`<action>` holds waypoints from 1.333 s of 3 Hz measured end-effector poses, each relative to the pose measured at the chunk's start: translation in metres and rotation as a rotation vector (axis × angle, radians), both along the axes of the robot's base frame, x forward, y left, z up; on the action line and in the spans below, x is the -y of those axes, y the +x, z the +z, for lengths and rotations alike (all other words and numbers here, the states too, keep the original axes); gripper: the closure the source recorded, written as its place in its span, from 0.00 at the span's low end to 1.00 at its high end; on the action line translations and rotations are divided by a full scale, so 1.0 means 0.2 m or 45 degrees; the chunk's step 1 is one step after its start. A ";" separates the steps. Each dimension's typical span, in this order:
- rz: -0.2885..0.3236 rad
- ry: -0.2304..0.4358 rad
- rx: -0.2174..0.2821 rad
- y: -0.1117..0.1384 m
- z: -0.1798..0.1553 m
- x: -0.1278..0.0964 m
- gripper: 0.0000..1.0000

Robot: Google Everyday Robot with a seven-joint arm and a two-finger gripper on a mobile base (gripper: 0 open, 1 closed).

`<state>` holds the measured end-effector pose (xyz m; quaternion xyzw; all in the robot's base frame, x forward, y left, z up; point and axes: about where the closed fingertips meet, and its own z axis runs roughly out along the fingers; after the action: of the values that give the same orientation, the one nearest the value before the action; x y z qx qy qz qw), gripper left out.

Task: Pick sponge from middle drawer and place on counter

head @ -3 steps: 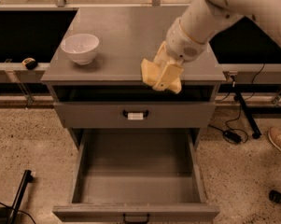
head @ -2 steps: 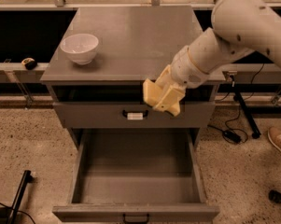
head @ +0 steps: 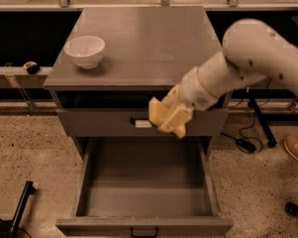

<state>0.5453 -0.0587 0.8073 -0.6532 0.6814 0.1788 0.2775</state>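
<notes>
My gripper (head: 169, 119) is pale yellow at the end of the white arm (head: 247, 63). It hangs in front of the shut upper drawer front (head: 99, 123), just below the front edge of the grey counter (head: 148, 38) and above the back of the open drawer (head: 143, 182). No sponge shows apart from the gripper. The visible floor of the open drawer is bare. I cannot tell whether any of the pale yellow mass at the gripper is the sponge.
A white bowl (head: 85, 51) stands on the counter's left side. The open drawer's front rim (head: 143, 227) juts toward me. Cables (head: 245, 143) and a shoe (head: 297, 150) are on the floor at right. A black bar (head: 20, 207) lies at lower left.
The arm and gripper have moved down and toward me, from the counter's front right edge to in front of the shut upper drawer, above the open drawer.
</notes>
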 end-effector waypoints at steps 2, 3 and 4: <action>-0.105 0.090 -0.064 -0.12 -0.48 -0.01 1.00; -0.102 0.050 -0.058 -0.19 -0.58 -0.01 1.00; -0.157 -0.035 0.051 -0.19 -0.82 -0.03 1.00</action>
<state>0.5077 -0.0534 0.6425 -0.6173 0.7170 0.1390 0.2924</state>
